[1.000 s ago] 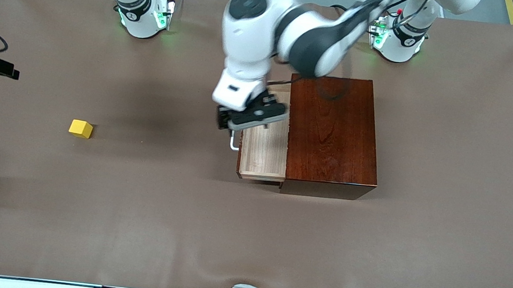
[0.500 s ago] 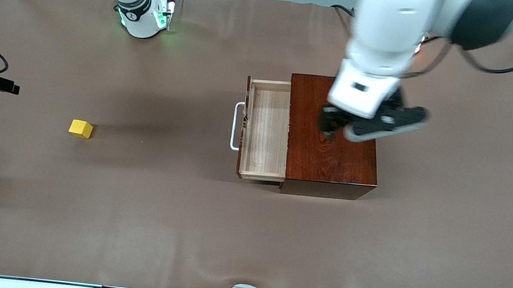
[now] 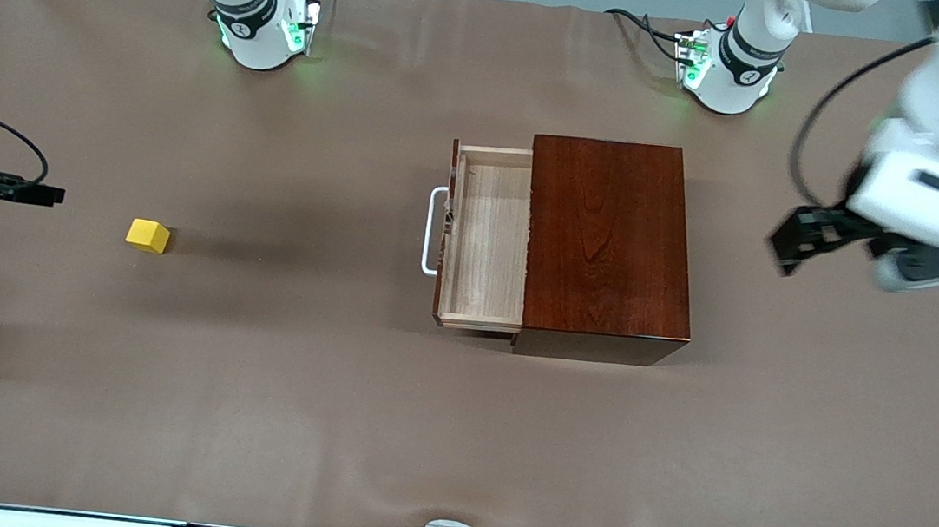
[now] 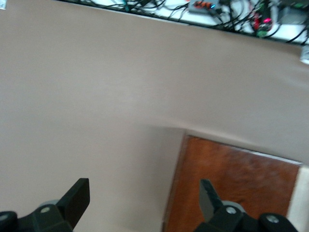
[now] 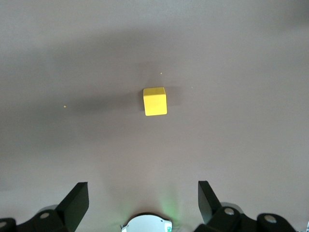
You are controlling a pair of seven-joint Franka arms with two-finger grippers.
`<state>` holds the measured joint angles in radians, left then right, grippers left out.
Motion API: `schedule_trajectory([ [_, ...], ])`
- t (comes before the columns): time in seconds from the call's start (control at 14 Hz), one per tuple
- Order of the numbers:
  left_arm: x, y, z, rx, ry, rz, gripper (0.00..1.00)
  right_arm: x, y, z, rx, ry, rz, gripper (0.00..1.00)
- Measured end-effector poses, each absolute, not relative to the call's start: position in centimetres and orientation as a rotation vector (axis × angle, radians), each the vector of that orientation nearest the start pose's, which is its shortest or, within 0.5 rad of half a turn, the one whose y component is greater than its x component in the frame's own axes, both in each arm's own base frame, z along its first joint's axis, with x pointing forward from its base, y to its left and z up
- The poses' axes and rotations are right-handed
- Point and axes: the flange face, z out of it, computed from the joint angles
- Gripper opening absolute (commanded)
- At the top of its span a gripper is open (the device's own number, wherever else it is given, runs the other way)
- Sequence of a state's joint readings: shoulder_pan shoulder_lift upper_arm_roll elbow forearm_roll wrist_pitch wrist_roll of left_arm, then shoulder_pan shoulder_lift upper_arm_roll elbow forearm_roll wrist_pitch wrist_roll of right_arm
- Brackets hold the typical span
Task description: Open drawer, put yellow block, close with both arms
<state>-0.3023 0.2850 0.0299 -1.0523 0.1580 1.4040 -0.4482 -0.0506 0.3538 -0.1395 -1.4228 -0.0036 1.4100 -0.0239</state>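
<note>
The drawer (image 3: 485,243) stands pulled out of the dark reddish-brown box (image 3: 608,234). Its pale wood inside is bare and its white loop handle (image 3: 434,231) points toward the right arm's end. The yellow block (image 3: 148,236) lies on the table toward the right arm's end, well away from the drawer. It also shows in the right wrist view (image 5: 155,101). My left gripper (image 3: 793,239) is open and empty, up in the air over the table just off the box's edge (image 4: 231,188). My right gripper (image 3: 28,190) is open and empty, over the table close to the block.
The brown table cover (image 3: 334,389) is flat. The right arm's green-lit base (image 3: 263,24) and the left arm's base (image 3: 730,64) stand along the edge farthest from the front camera. The right base also shows in the right wrist view (image 5: 146,223).
My left gripper has let go of the drawer handle and swung across the box top to the left arm's end. My right gripper has moved in toward the block. The drawer stays open.
</note>
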Motion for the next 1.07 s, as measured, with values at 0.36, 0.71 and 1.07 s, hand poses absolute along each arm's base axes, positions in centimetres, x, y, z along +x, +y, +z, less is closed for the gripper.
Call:
schedule_trajectory([
  [0.36, 57.2, -6.3, 69.1, -3.034, -0.182, -0.066, 1.00, 61.0, -10.7, 42.5, -3.079, 0.258, 0.594, 1.00],
  [0.71, 53.4, -2.2, 68.3, -3.052, -0.134, -0.035, 1.00, 60.1, -10.8, 36.7, -3.081, 0.261, 0.565, 1.00],
  [1.07, 52.8, -3.2, 67.9, -3.052, -0.102, -0.049, 1.00, 59.0, -10.8, 33.1, -3.089, 0.259, 0.531, 1.00],
])
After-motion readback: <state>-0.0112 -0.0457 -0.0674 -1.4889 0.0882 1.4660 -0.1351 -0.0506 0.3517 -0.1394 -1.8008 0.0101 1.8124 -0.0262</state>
